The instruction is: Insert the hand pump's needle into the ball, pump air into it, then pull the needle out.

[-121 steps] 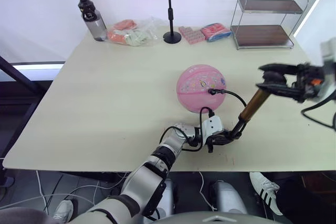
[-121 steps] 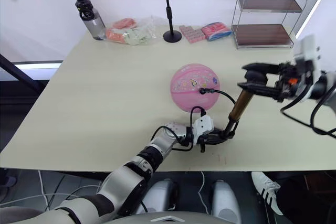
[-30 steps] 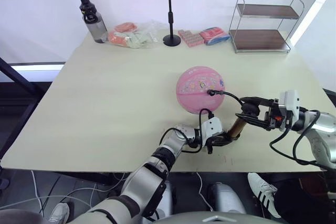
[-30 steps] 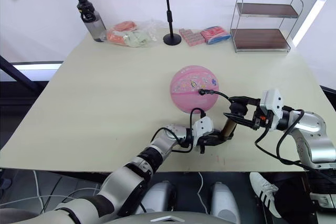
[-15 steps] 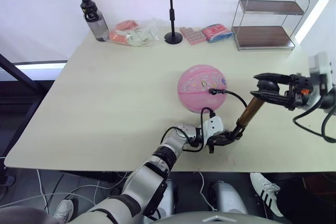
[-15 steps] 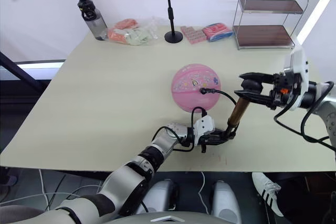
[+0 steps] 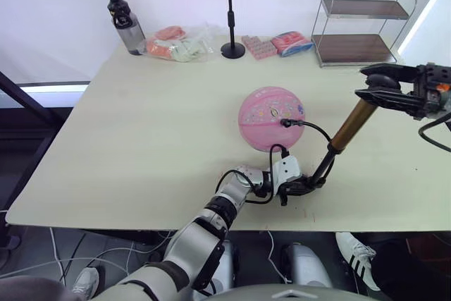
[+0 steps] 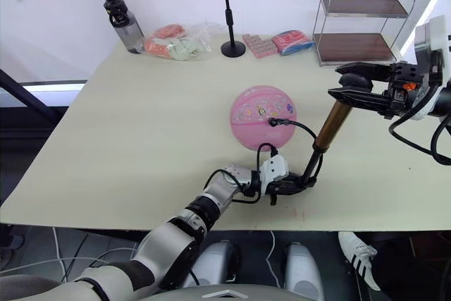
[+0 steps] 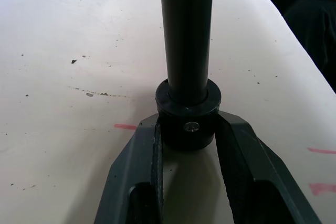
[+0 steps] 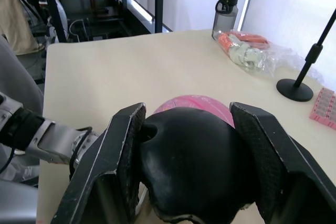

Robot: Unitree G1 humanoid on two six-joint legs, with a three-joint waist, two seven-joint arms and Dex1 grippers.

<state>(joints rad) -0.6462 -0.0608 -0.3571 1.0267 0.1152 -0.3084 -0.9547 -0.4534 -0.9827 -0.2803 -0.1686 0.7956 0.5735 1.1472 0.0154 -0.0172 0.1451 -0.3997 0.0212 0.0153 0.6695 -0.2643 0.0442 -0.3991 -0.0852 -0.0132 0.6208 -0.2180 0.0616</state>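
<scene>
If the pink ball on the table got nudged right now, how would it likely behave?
The ball is round and rests free on the flat table, so it would probably roll easily. The hose plugged into its side might tug it back a little, though it looks slack and floppy. Nothing braces it: the left claw grips the pump's base and the right claw its handle.
</scene>
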